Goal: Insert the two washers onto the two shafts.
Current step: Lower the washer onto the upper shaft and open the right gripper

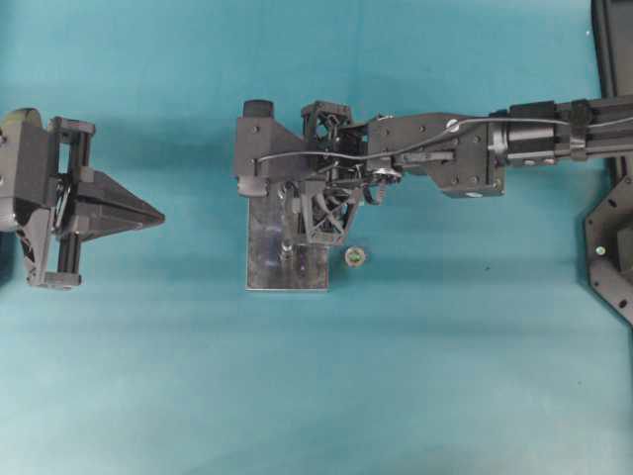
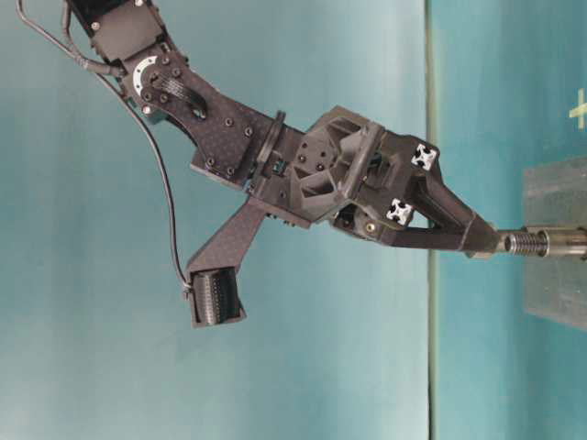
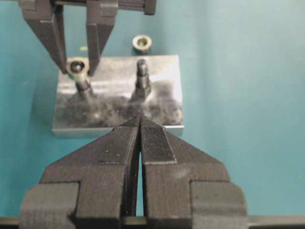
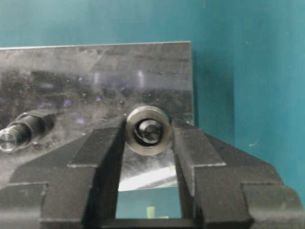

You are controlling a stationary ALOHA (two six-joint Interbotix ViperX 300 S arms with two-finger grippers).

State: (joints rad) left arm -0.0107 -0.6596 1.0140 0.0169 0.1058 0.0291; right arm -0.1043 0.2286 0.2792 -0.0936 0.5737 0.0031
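My right gripper (image 4: 148,131) is shut on a steel washer (image 4: 148,130), edge to edge between its pads. The end of a threaded shaft (image 2: 532,243) shows through the washer's hole. In the left wrist view the right gripper (image 3: 77,64) holds the washer (image 3: 77,67) on top of the left shaft (image 3: 84,86) of the metal plate (image 3: 119,107). A second shaft (image 3: 142,78) stands bare beside it. In the overhead view the right gripper (image 1: 289,198) is over the plate (image 1: 267,267). My left gripper (image 3: 139,120) is shut and empty, short of the plate.
A spare washer (image 1: 355,258) lies on the teal table just right of the plate; it also shows in the left wrist view (image 3: 142,43). The left gripper (image 1: 156,216) rests well left of the plate.
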